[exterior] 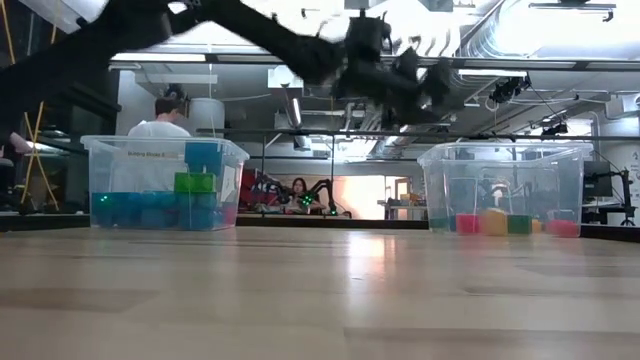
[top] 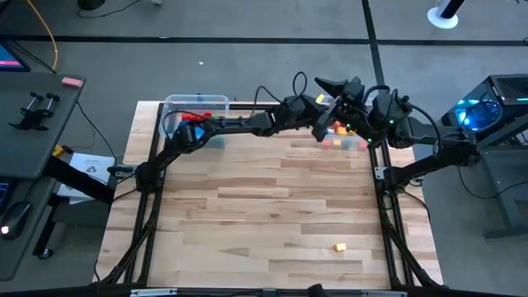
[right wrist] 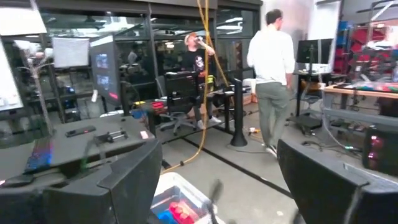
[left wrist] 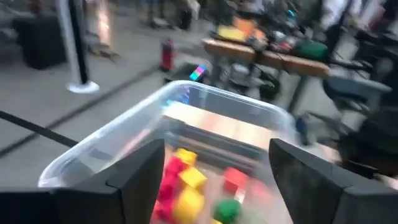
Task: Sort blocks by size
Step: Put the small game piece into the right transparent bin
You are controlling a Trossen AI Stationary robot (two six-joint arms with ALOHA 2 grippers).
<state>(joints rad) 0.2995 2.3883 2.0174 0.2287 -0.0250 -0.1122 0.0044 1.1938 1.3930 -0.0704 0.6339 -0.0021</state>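
Blocks [exterior: 165, 205] fill two clear bins at the far edge of the wooden table [top: 264, 214]. Well off to the left of the left gripper, the left bin [exterior: 100, 160] holds the larger bricks, blue and teal along the bottom with a green one and a blue one stacked higher. The left arm reaches from its base across the far side of the table, and the left gripper [top: 323, 124] hangs over the right bin [exterior: 500, 150], above its rim. Its fingers [left wrist: 140, 180] are spread wide with nothing between them; in the left wrist view the gap between them looks out across that bin, where small red, yellow and green cubes [left wrist: 186, 186] lie on the floor just below the fingertips. In the low view the same small cubes show as a row of red, yellow and green along the bin's bottom. One more yellow block [top: 339, 247] lies alone on the bare table, well toward the near edge from the left gripper. The right gripper [top: 356, 92] is raised just beside the left one, on its right and a little farther back, its fingers [right wrist: 134, 180] also spread and empty. People show in the room behind the table.
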